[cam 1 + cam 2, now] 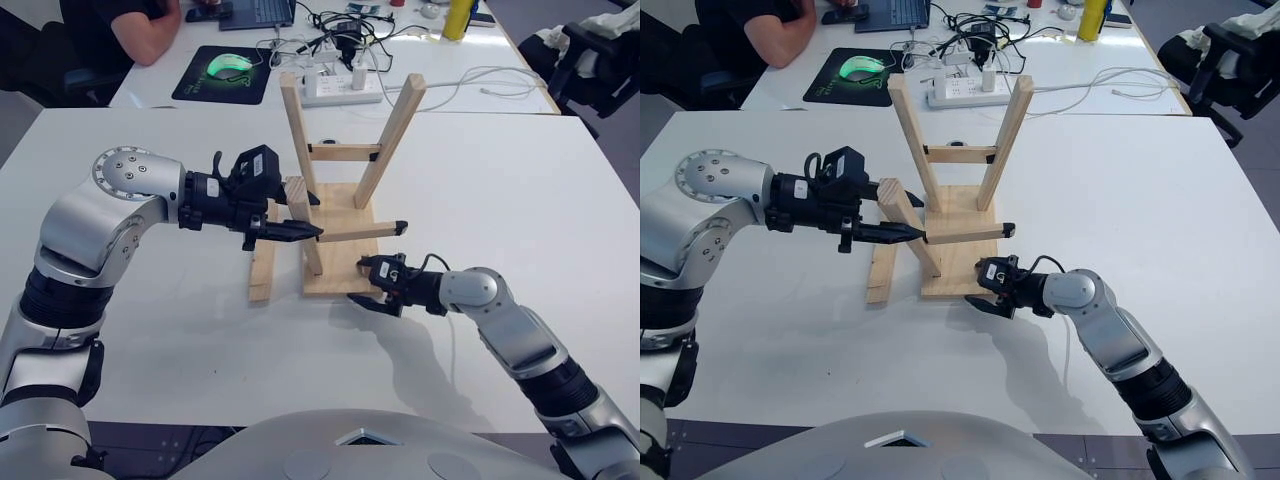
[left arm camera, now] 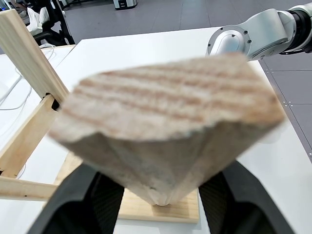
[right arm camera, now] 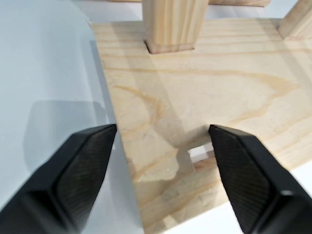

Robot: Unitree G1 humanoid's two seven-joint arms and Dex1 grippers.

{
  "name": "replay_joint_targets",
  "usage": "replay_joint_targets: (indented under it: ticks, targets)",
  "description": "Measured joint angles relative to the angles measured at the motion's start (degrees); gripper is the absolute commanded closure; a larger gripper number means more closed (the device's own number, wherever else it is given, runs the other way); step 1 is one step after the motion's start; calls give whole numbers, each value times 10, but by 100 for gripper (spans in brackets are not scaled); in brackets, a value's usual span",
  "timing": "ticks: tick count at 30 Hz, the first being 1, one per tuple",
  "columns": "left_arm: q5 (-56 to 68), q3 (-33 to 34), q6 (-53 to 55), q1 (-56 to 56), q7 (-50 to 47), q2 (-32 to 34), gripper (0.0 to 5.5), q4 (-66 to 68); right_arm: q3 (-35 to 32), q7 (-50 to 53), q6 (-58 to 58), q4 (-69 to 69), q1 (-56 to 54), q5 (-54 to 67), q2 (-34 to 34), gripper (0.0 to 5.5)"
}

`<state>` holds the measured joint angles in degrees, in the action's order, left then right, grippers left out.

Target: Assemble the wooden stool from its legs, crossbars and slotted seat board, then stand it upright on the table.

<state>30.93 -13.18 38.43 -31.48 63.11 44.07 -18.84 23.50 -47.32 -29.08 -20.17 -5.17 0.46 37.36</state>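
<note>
The stool stands upside down: the slotted seat board (image 1: 338, 262) lies flat on the white table (image 1: 520, 180). Two legs (image 1: 298, 125) (image 1: 390, 135) rise from its far side, joined by a crossbar (image 1: 345, 152). A third leg (image 1: 305, 225) stands in the near-left slot, and my left gripper (image 1: 297, 232) is shut on it near its top end (image 2: 165, 126). A second crossbar (image 1: 360, 232) runs right from that leg. One more leg (image 1: 262, 262) lies flat left of the board. My right gripper (image 1: 375, 288) is open at the board's near-right corner, beside an empty slot (image 3: 200, 151).
A power strip (image 1: 340, 90) with cables, a mouse pad (image 1: 225, 72) and a yellow bottle (image 1: 458, 18) lie on the desk behind the table. A person's arm (image 1: 150, 35) rests there too. Bare table spreads to the right and in front.
</note>
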Motion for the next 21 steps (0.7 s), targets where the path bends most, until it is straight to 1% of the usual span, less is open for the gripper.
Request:
replay_joint_targets:
  ticks: [5, 10, 21]
  targets:
    - [-1, 8, -55, 41, 14, 21, 347, 17, 4, 0, -1, 4, -3, -1, 0, 199]
    - [-5, -1, -93, 47, 24, 23, 347, 40, 11, 0, -3, 7, -4, -1, -1, 199]
    - [-18, -31, -74, 3, 28, -6, 347, 71, 20, -2, -2, 12, -9, -13, 5, 199]
